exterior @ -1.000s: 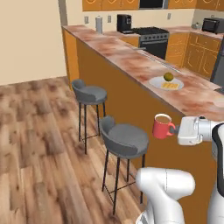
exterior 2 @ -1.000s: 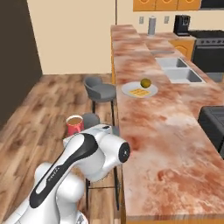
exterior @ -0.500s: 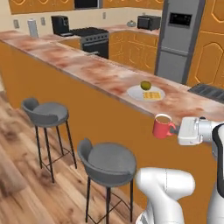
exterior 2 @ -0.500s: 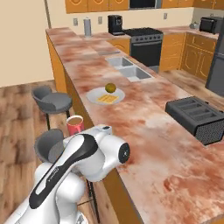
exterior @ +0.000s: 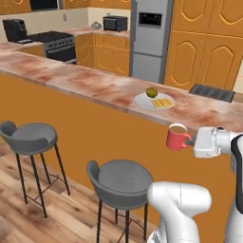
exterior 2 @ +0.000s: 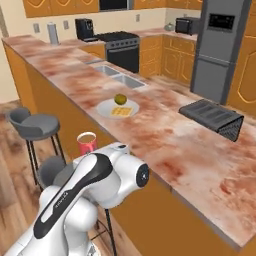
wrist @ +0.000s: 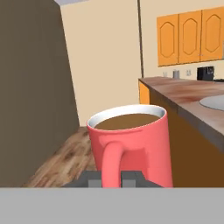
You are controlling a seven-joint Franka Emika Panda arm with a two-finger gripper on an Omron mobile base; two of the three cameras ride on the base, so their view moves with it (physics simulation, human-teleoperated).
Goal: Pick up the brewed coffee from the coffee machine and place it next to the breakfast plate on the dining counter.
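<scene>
The pincer [wrist: 112, 178] is clamped on the red coffee mug's [exterior: 178, 137] handle (coffee near the rim), centre-right of frame, below the breakfast plate [exterior: 154, 100] on the worktop [exterior: 71, 78].

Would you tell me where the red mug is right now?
The red mug is held upright by the end effector, off the dining counter's stool side, near the breakfast plate.

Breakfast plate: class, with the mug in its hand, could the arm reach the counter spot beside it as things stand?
Probably yes. The hand holds the red mug upright, off the dining counter on the stool side, near the breakfast plate; nothing stands between them.
</scene>
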